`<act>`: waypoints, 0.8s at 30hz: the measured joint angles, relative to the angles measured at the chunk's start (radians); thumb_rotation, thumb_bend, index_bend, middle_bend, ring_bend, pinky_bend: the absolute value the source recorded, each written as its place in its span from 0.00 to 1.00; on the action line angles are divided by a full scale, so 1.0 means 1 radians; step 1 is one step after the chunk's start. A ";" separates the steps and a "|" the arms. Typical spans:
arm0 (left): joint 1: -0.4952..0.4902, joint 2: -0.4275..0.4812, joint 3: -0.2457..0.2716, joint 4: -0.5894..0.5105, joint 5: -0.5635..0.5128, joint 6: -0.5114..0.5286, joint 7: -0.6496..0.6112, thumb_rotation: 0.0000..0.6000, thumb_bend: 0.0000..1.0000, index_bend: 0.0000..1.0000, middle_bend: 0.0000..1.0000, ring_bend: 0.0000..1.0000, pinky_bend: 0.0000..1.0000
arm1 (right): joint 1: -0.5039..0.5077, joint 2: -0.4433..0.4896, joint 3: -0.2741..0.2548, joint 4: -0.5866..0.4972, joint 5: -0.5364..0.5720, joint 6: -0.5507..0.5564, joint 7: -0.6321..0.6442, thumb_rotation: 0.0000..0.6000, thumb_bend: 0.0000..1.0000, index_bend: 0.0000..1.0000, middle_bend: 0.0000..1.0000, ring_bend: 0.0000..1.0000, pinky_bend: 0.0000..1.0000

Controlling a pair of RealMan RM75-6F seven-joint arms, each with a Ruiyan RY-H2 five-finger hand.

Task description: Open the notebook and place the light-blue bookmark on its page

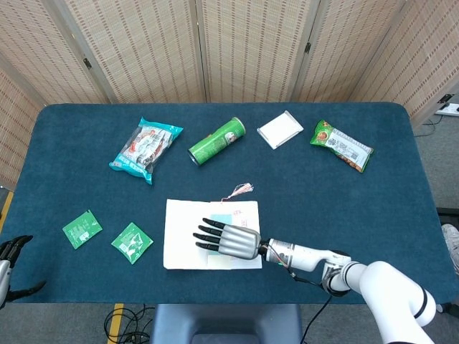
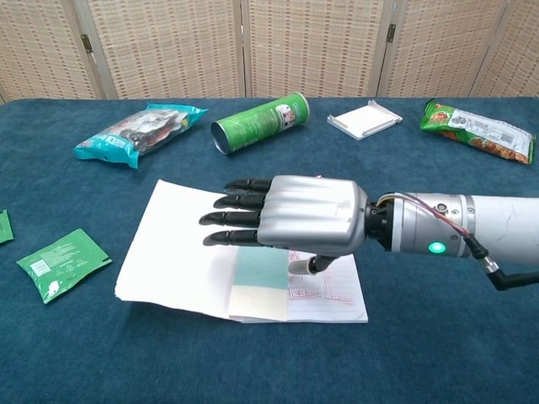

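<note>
The notebook (image 1: 183,233) (image 2: 173,244) lies open on the blue table, white pages up, near the front middle. The light-blue bookmark (image 1: 222,217) (image 2: 259,271) is a strip with a cream lower end, lying over the right page; its red-white tassel (image 1: 241,189) trails beyond the far edge. My right hand (image 1: 231,241) (image 2: 295,223) is stretched flat over the bookmark, fingers pointing left, thumb (image 2: 310,265) tucked beneath against the strip; it holds nothing. My left hand (image 1: 10,259) hangs at the table's near-left corner, fingers apart, holding nothing.
Two green sachets (image 1: 82,229) (image 1: 132,242) lie left of the notebook. Along the far side are a teal snack bag (image 1: 145,147), a green can (image 1: 216,141) on its side, a small white box (image 1: 280,130) and a green snack packet (image 1: 342,145).
</note>
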 measured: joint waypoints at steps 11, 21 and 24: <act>-0.009 0.000 -0.006 0.001 0.012 0.002 -0.001 1.00 0.15 0.16 0.17 0.15 0.23 | -0.011 0.101 0.039 -0.126 0.053 -0.007 -0.036 1.00 0.27 0.00 0.06 0.00 0.00; -0.014 -0.004 -0.005 -0.003 0.020 0.002 -0.001 1.00 0.15 0.16 0.17 0.15 0.23 | -0.051 0.215 0.054 -0.270 0.118 -0.055 -0.108 1.00 0.45 0.10 0.22 0.08 0.03; -0.016 -0.004 -0.006 -0.007 0.023 0.003 0.002 1.00 0.15 0.16 0.17 0.15 0.23 | -0.064 0.247 0.056 -0.312 0.134 -0.066 -0.128 1.00 0.47 0.15 0.27 0.14 0.09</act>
